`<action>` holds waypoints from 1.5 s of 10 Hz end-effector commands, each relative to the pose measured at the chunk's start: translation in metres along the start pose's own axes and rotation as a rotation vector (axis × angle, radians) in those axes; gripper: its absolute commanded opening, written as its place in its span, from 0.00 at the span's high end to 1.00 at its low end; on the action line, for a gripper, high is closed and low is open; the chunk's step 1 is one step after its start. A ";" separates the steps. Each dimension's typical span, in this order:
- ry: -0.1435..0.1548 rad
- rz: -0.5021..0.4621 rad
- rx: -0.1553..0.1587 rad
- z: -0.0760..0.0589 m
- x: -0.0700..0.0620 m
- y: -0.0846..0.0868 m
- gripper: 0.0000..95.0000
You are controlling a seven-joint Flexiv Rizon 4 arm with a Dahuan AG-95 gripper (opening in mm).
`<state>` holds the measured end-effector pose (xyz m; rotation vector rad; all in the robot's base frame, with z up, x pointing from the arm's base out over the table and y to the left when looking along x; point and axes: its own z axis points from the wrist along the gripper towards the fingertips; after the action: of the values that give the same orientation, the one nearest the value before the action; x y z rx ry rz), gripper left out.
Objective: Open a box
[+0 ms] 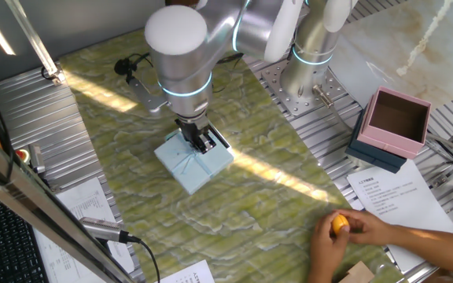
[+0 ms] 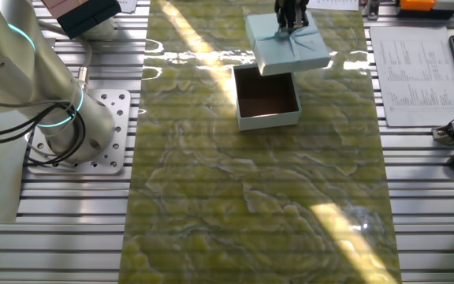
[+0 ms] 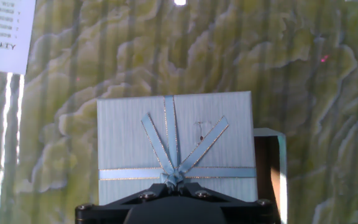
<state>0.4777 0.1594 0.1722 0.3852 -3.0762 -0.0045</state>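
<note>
Green marbled mat [image 2: 258,205] across the table. Brown-lined box base [image 2: 267,98] open mid-mat; pale blue ribboned lid [image 2: 288,46] raised, shifted off one side. Gripper [image 2: 290,20] pinching the lid's bow. Printed sheets [image 1: 395,196] nearby, writing too small to read.

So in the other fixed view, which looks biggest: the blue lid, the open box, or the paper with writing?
1. Paper sheet, clearly largest.
2. Blue lid and open box base look about alike; the lid is lifted in the end effector, so I won't rank them.
</note>
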 end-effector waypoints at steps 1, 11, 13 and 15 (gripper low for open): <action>0.007 0.070 -0.013 0.003 -0.001 0.021 1.00; -0.039 0.249 -0.078 0.046 0.004 0.076 1.00; -0.044 0.232 -0.055 0.052 0.004 0.079 1.00; -0.055 0.210 -0.033 0.054 0.004 0.081 1.00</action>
<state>0.4521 0.2377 0.1184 0.0335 -3.1544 -0.0876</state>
